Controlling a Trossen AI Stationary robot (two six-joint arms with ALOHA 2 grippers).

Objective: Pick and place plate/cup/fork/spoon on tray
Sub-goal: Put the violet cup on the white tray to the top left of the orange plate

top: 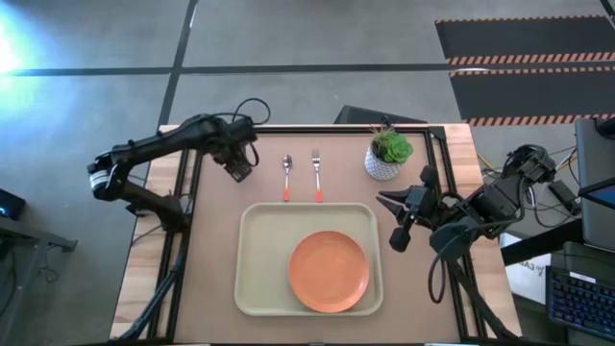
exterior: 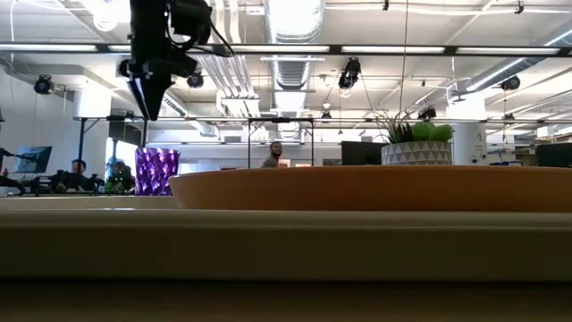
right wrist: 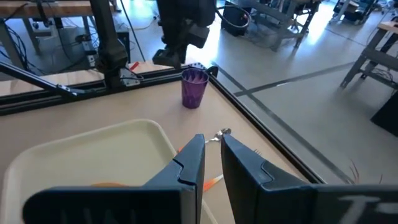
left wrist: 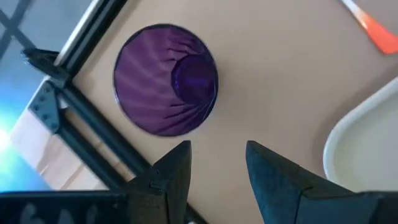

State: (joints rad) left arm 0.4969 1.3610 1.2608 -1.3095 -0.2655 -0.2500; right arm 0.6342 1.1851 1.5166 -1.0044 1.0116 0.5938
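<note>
Purple ribbed plastic cup [left wrist: 165, 79] upright on the bare table, off the far left corner of the pale cream rectangular tray [top: 258, 252]
The left gripper [left wrist: 216, 163] hangs just above the cup, jaws apart and empty; a flat round orange plate [top: 329, 271] lies on the tray; the right gripper [right wrist: 212, 149] waits off the tray's right side, jaws narrowly apart, empty

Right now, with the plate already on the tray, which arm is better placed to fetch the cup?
Left. The left gripper hangs open just above the cup, while the right gripper waits beyond the tray's right side.
</note>
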